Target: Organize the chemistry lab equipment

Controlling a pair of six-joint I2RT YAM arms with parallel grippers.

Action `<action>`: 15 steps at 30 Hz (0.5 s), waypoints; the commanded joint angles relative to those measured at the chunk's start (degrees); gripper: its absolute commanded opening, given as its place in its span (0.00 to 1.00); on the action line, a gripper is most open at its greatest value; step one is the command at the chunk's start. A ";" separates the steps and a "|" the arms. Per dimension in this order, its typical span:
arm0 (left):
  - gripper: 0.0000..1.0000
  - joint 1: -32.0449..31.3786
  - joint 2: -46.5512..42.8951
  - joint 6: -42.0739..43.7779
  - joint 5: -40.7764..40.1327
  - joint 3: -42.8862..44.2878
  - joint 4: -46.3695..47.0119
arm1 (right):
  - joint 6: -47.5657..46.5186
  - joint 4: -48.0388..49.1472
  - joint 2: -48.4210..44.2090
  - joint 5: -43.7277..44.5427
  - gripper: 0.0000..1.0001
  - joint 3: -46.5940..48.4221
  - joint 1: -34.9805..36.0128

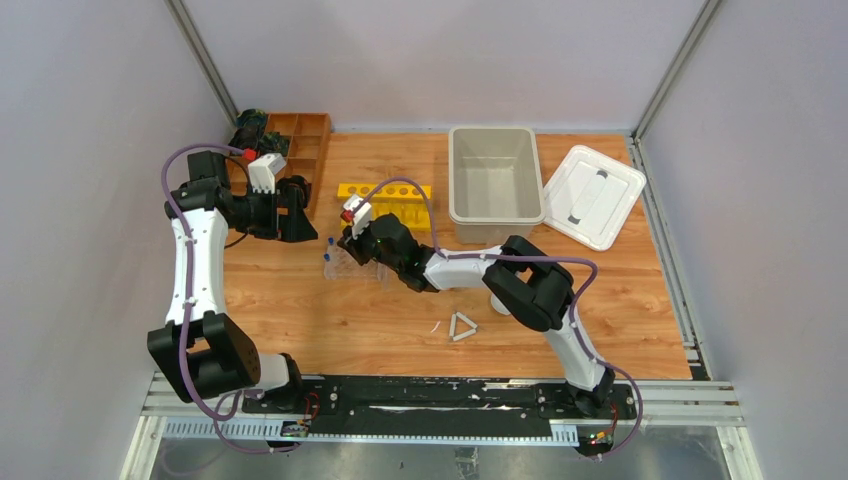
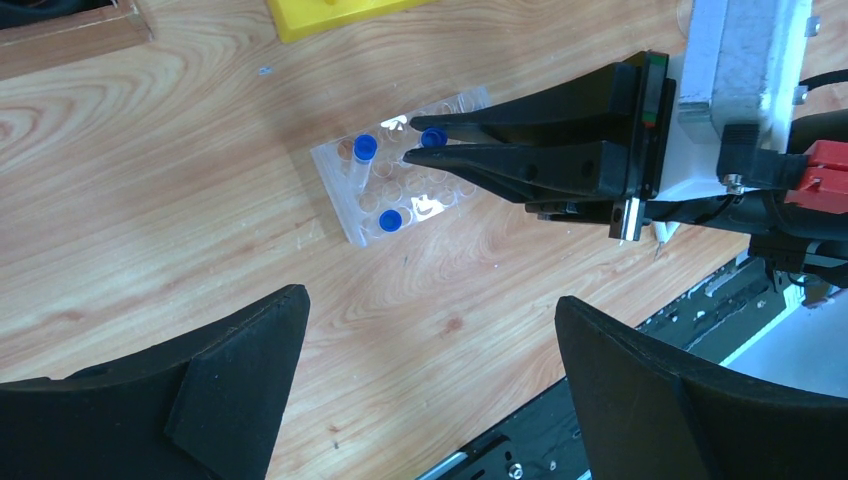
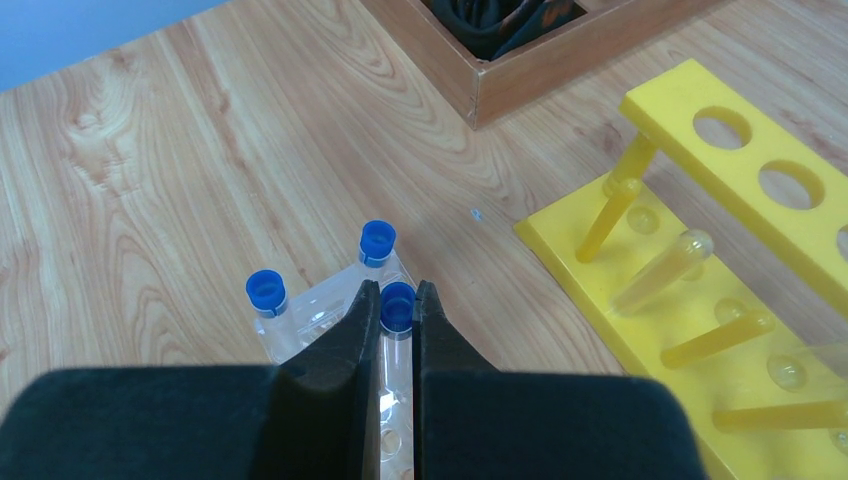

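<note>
The right hand (image 3: 397, 300) is pinched narrow on a blue-capped tube (image 3: 397, 296), held upright over the clear plastic tube rack (image 2: 338, 188); whether its foot sits in a well cannot be told. Two more capped tubes (image 3: 266, 290) stand at the rack's left end. The rack lies left of centre on the wooden surface (image 1: 380, 320), with the yellow rack (image 1: 385, 200) just behind it and bare wood in front and to its left. The left hand (image 1: 290, 210) hangs wide and holds nothing, beside the wooden tray (image 1: 300, 140). The white triangle (image 1: 462, 327) lies well apart, near the front edge.
</note>
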 commanded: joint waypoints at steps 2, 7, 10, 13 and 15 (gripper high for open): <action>1.00 0.22 -0.80 0.75 0.50 -0.07 0.34 | -1.39 1.89 0.71 1.16 0.00 -0.25 0.56; 1.00 0.21 -0.85 0.84 0.24 0.11 0.36 | -1.36 2.83 0.71 1.03 0.00 -1.88 0.49; 1.00 0.20 -0.87 0.86 0.10 0.38 0.37 | -0.97 3.67 0.54 0.64 0.07 -2.89 0.52; 1.00 0.19 -0.90 0.76 -0.08 0.56 0.34 | -0.75 3.80 0.07 0.05 0.14 -3.60 0.56; 1.00 0.21 -0.90 0.92 -0.12 0.61 0.36 | -0.49 3.91 -0.57 0.12 0.21 -4.21 0.55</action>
